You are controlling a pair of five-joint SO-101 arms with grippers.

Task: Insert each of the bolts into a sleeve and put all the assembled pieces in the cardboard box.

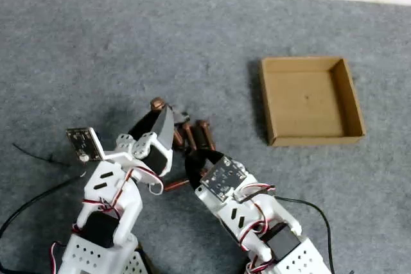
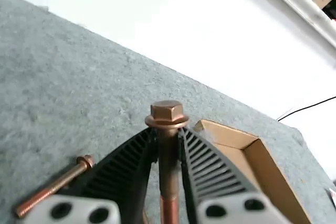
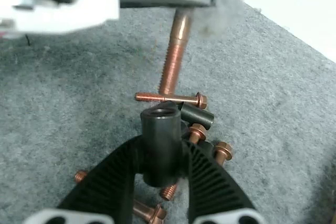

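High view shows 2 arms side by side on a grey tabletop (image 1: 96,43). 1 cardboard box (image 1: 314,139) sits flat on the tabletop, off to the right and well apart from both arms.

The left arm (image 1: 109,203) bends forward. Its left claw (image 2: 167,132) is squeezed tight on 1 bolt (image 2: 167,114). This bolt stands straight up and down. Its 6-sided head is on top, just above the tips of the claw, and its screw end points down.

The right arm (image 1: 257,216) leans in toward the left arm, so the 2 claws are close together. The right claw (image 3: 161,148) is clamped on 1 sleeve (image 3: 160,127). The sleeve is dark and round, and it stands upright with its hole facing up. From the right wrist view, the held bolt hangs just past the sleeve and a bit higher. It is not inside the hole.

A second sleeve (image 3: 197,115) lies on its side on the tabletop, just behind the held one. At least 3 sleeves can be seen, as another dark one lies among the bolts.

Loose bolts (image 3: 168,97) lie in a small pile around the sleeves. At least 4 can be counted. Some are partly hidden under the right claw, so the full number is hard to tell. 1 of them lies flat across the pile, close to the second sleeve. Another lies on the tabletop between the 2 arms.
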